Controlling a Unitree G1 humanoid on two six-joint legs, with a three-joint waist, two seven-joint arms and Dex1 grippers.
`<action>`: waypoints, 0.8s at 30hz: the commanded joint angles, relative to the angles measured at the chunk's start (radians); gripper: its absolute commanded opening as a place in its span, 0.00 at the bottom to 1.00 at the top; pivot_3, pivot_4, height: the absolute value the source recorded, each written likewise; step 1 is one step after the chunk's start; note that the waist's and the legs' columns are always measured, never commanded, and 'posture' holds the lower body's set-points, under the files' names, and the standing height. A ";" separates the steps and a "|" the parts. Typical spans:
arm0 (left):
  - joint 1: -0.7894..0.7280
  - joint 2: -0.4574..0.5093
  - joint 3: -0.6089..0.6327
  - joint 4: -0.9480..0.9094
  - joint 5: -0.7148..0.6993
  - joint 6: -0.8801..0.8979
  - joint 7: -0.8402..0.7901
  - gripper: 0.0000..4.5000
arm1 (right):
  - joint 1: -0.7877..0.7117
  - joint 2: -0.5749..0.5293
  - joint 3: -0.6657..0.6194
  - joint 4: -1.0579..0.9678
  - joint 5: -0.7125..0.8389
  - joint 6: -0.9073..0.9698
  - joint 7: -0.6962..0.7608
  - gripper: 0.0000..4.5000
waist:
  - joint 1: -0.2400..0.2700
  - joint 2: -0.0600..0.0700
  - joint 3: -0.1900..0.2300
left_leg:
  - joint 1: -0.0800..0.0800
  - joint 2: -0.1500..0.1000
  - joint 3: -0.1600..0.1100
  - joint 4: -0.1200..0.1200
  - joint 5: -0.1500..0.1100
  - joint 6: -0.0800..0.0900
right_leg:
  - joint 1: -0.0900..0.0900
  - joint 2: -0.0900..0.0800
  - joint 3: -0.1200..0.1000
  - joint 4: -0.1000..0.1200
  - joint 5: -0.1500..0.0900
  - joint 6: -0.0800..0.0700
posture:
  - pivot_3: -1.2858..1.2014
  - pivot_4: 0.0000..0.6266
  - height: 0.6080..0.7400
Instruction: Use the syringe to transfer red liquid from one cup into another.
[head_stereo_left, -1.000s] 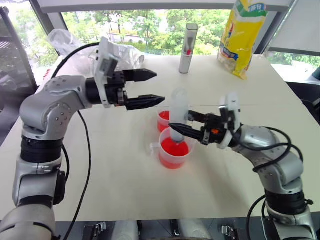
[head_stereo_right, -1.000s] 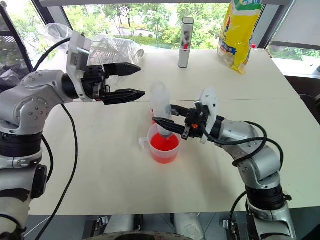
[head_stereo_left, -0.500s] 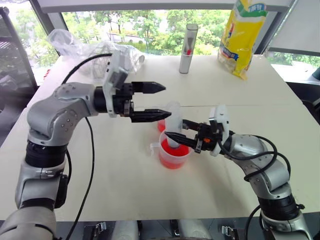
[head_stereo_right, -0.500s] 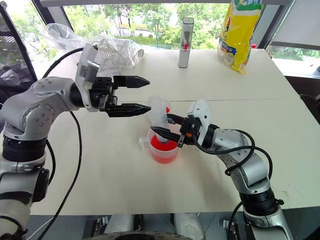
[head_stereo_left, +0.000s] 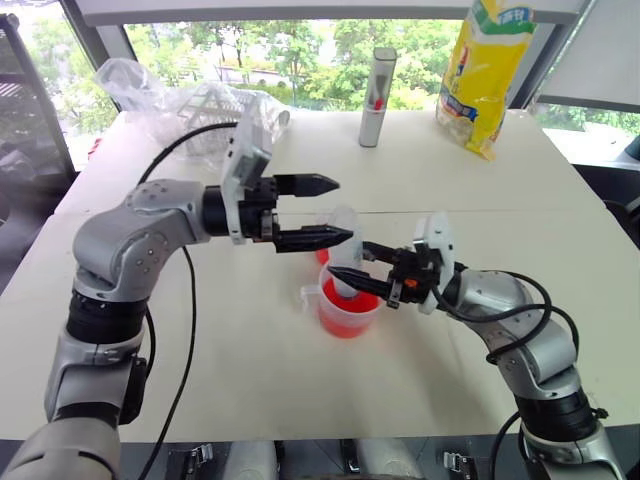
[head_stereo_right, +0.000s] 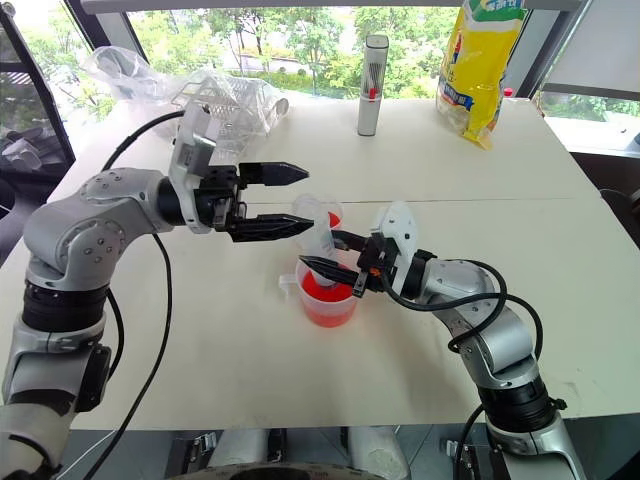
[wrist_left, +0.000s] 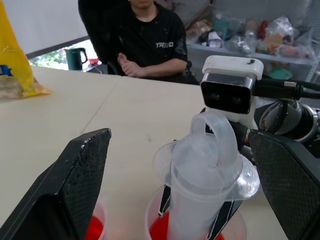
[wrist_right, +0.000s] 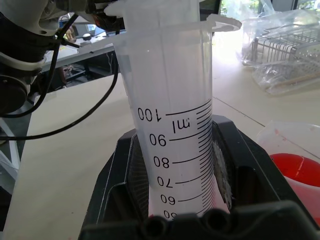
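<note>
The syringe (head_stereo_left: 343, 250) is clamped upright in the right end effector (head_stereo_left: 345, 270), its lower end set in the handled cup (head_stereo_left: 348, 309) of red liquid (head_stereo_left: 345, 315). The left end effector (head_stereo_left: 335, 210) is spread wide at the plunger top. The smaller cup (head_stereo_right: 333, 221) is located just behind, on the table (head_stereo_left: 250, 360).
</note>
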 joint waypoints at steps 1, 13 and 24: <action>-0.005 -0.014 0.004 -0.044 -0.029 0.017 0.019 0.87 | 0.003 -0.004 -0.011 -0.015 -0.002 -0.033 0.002 0.30 | 0.000 0.000 0.000 | 0.000 0.000 0.000 0.000 0.000 0.000 | 0.000 0.000 0.000 0.000 0.000 0.000 | 0.52 0.24 1.00; 0.001 -0.029 0.012 -0.081 -0.068 0.073 0.057 0.01 | 0.007 -0.008 -0.011 -0.011 0.001 -0.040 0.007 0.30 | 0.000 0.000 0.000 | 0.000 0.000 0.000 0.000 0.000 0.000 | 0.000 0.000 0.000 0.000 0.000 0.000 | 0.52 0.24 1.00; -0.086 -0.018 0.058 -0.011 -0.094 0.083 0.052 0.01 | 0.014 -0.019 -0.003 -0.023 0.035 0.002 0.021 0.30 | 0.000 0.000 0.000 | 0.000 0.000 0.000 0.000 0.000 0.000 | 0.000 0.000 0.000 0.000 0.000 0.000 | 0.52 0.24 1.00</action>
